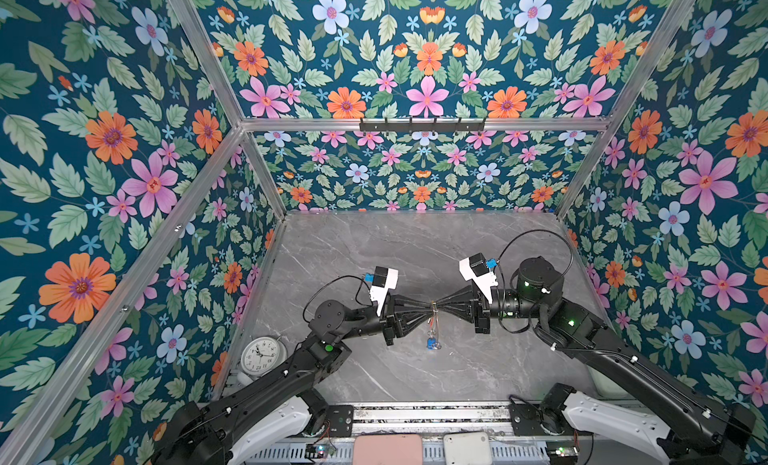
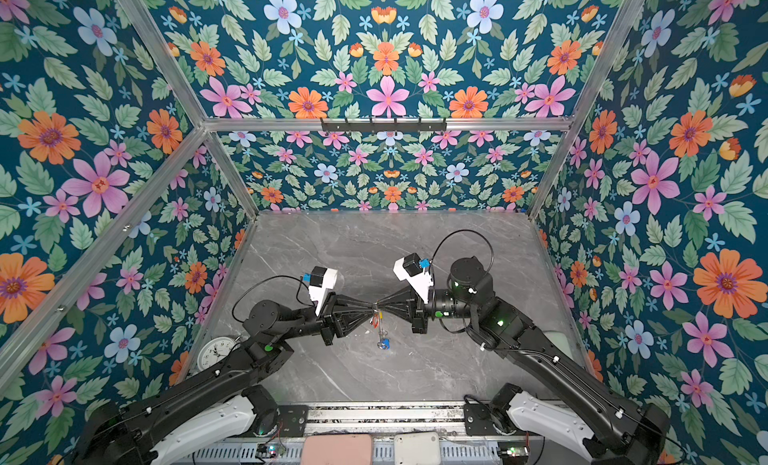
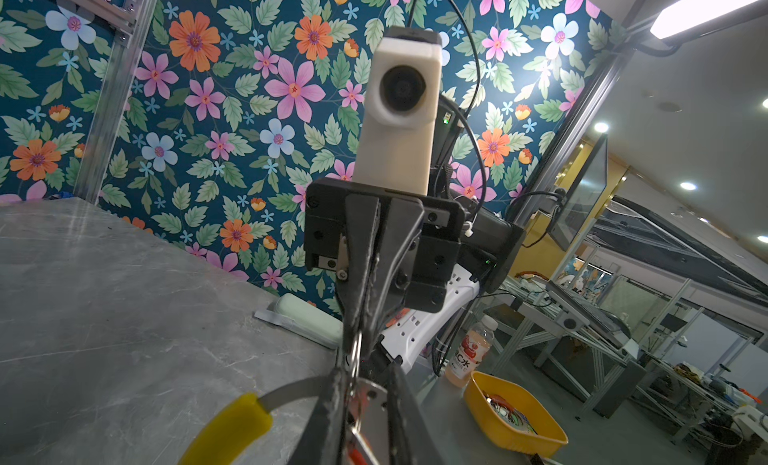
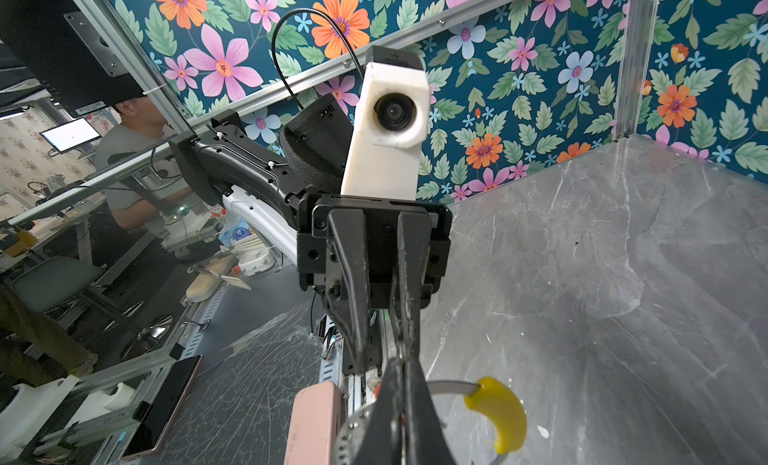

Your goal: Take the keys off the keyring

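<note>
Status: both grippers meet tip to tip over the middle of the table [image 1: 374,255], left gripper [image 1: 429,307] in from 9 o'clock, right gripper [image 1: 439,306] in from 3 o'clock in both top views. Right gripper is clamped tight on the keyring [image 4: 451,386]; its grey band and yellow segment [image 4: 498,417] stick out just beside the tips in the right wrist view. Ring hangs toward 6 o'clock from the pinch point, with the blue-tag key [image 1: 432,342] at the bottom and the red-tag key [image 2: 379,316] higher, right under the tips. Left gripper's jaws stand narrow around a flat silver piece with red at its end, which we read as the red-tag key; whether they actually bite it we cannot tell. We judge this as the first extraction: ring anchored, neither key off yet. Next move needs a firm pinch on that key, then working its small loop along the ring to the split and out, with the right side letting go just after the pinch. Risk: a straight pull may just drag the ring out of the right grip. Alarm clock [image 1: 259,355] at 8 o'clock is well apart.
</note>
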Controlling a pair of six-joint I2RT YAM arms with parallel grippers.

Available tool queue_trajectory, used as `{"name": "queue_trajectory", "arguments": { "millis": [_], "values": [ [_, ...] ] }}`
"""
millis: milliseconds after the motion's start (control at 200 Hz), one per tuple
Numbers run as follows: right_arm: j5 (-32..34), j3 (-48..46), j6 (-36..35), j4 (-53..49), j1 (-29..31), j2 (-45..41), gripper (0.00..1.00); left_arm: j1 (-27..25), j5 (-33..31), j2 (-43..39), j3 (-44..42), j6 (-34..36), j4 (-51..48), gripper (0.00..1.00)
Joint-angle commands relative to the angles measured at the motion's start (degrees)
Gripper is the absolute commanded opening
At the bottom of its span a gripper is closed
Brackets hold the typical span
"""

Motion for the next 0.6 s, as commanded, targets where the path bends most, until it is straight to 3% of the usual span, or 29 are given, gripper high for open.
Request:
{"name": "queue_trajectory", "arguments": {
  "millis": [0, 200, 320, 435, 595],
  "values": [
    [0.54, 0.23, 0.56, 2.66, 0.02, 0.2, 0.0, 0.04, 0.61, -0.26, 0.29, 0.19, 1.59, 0.15],
    [0.16, 0.16, 0.93, 2.92, 0.03, 0.74, 0.0, 0.04, 0.19, -0.79, 0.9, 1.19, -0.43, 0.0],
    [1.08, 0.27, 1.82, 2.47, 0.03, 0.63, 0.0, 0.08, -0.51, -1.52, 1.67, 2.46, -3.29, 0.0],
    [4.17, 0.48, 3.16, 0.27, 0.03, -0.08, 0.33, 0.04, -1.77, -3.42, 3.51, 5.4, -10.94, 0.0],
    [9.63, -0.13, 4.24, -2.42, 0.01, -2.06, 0.43, 0.04, -4.26, -6.27, 8.24, 11.59, -27.87, 0.0]
  ]
}}
